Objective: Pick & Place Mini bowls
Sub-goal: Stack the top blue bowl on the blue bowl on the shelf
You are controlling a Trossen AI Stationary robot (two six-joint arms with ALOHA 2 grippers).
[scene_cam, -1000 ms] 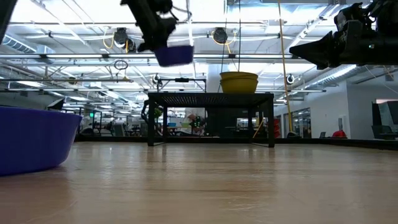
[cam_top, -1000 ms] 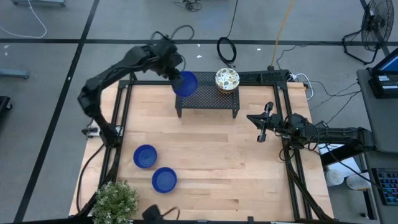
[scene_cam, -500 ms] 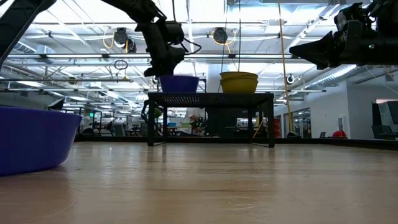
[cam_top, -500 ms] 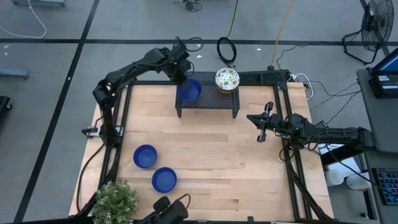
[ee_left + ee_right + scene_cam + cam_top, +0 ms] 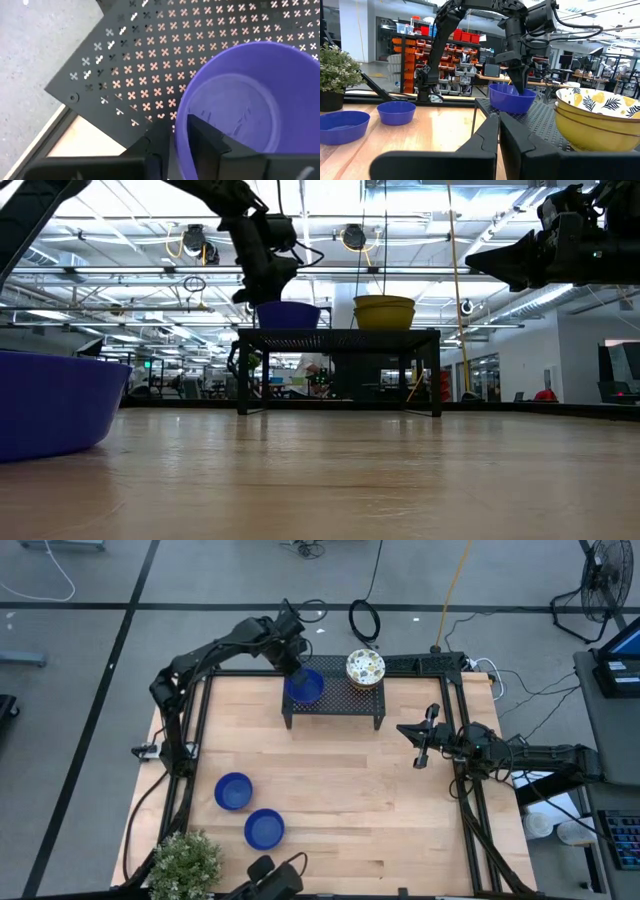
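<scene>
1. High view: a black perforated rack (image 5: 335,705) stands at the far edge of the wooden table (image 5: 350,800) and carries 2 loads
2. On the rack's left part sits 1 blue mini bowl (image 5: 304,686), flat on its base with its mouth up and nothing in it
3. On the rack's right part is a nested stack of patterned bowls (image 5: 366,667), white and leafy inside, yellow outside, mouths up; only the top bowl's inside shows
4. The left gripper (image 5: 297,668) straddles the far rim of the blue mini bowl on the rack, 1 finger inside and 1 outside; whether it pinches the rim or has let go I cannot tell
5. 2 more blue bowls (image 5: 233,791) (image 5: 265,828) sit upright on the table near its front left, close together, both empty
6. Being round, the bowls have no long axis
7. The right gripper (image 5: 421,750) hovers by the table's right edge, fingers pressed together on nothing
8. A potted plant (image 5: 185,862) stands at the front left corner
</scene>
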